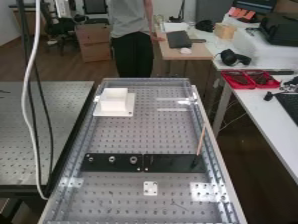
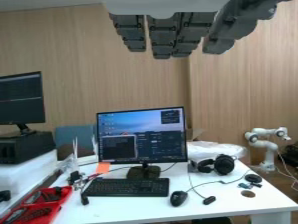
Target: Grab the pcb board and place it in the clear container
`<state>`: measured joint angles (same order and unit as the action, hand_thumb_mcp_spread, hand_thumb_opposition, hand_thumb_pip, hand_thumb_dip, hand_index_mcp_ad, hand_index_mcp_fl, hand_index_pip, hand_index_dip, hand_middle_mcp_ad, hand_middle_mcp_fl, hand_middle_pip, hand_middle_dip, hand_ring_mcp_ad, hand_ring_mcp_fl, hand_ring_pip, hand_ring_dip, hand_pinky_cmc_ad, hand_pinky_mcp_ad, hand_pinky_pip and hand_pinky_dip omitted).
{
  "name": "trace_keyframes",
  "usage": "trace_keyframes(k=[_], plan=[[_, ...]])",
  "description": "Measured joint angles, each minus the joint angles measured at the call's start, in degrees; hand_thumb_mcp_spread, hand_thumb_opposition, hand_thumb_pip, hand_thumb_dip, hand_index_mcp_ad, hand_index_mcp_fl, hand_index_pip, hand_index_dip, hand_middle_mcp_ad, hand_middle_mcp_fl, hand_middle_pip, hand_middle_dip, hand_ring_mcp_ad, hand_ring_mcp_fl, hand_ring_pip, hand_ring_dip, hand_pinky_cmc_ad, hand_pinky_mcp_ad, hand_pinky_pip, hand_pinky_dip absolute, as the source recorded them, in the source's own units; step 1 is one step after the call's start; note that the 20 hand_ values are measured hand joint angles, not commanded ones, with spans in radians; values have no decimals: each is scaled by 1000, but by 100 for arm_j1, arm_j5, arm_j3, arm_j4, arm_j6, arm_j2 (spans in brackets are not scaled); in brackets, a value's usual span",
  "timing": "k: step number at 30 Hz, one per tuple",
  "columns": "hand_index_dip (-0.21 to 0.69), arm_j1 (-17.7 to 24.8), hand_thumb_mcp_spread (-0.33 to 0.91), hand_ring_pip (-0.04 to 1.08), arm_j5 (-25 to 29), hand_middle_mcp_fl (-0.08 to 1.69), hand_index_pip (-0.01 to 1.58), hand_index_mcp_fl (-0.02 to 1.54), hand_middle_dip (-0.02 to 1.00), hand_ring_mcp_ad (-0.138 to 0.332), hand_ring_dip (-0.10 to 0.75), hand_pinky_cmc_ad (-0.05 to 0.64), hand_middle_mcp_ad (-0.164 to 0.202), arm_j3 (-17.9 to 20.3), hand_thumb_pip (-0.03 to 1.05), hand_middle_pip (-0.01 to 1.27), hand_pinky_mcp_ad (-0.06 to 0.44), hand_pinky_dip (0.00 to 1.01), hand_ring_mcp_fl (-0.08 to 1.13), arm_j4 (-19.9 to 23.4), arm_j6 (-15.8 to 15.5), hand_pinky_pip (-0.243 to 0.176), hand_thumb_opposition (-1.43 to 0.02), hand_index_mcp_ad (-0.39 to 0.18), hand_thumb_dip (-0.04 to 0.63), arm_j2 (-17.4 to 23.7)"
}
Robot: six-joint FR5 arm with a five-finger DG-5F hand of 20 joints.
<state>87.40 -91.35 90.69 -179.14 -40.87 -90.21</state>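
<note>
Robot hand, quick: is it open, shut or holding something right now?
Robot hand: open, fingers roughly straight, holding nothing.

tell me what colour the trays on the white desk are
Red; the trays show best in the high view.

The high view slants down along the desk (image 1: 126,135) from above; the wrist view faces a nearby monitor (image 2: 142,136) almost level. Both catch the red trays (image 1: 250,81).
</note>
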Motion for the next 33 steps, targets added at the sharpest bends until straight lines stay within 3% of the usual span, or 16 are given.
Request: trace_keyframes(k=[4, 8, 12, 15, 18, 25, 33], plan=[[12, 11, 9, 16, 33, 3, 7, 3, 26, 2, 12, 49, 49, 11, 14, 23, 40, 23, 2, 4, 5, -10, -17, 26, 0, 7], [35, 35, 143, 37, 66, 3, 37, 21, 26, 12, 9, 98, 59, 26, 180, 91, 65, 185, 3, 1, -8, -10, -290, 58, 9, 21], [77, 53, 143, 65, 70, 5, 72, 38, 26, 108, -5, 195, 77, 44, 175, 126, 134, 333, 12, 5, -8, -44, -569, 75, 9, 36], [75, 61, 145, 91, 69, 2, 66, 58, 24, 140, -5, 248, 108, 54, 187, 134, 185, 379, 17, 14, -2, -72, -658, 105, 7, 44], [93, 72, 138, 94, 68, 24, 87, 58, 28, 162, -5, 267, 138, 62, 197, 154, 197, 415, 51, 15, 7, -75, -695, 126, 5, 50], [105, 102, 145, 94, 80, 23, 87, 54, 26, 202, -5, 278, 141, 87, 199, 155, 232, 457, 61, 7, 28, -103, -759, 134, 5, 74], [105, 138, 145, 98, 165, 24, 94, 73, 26, 216, -17, 295, 157, 201, 204, 171, 230, 475, 63, 118, 1, -105, -773, 140, 9, 97]])
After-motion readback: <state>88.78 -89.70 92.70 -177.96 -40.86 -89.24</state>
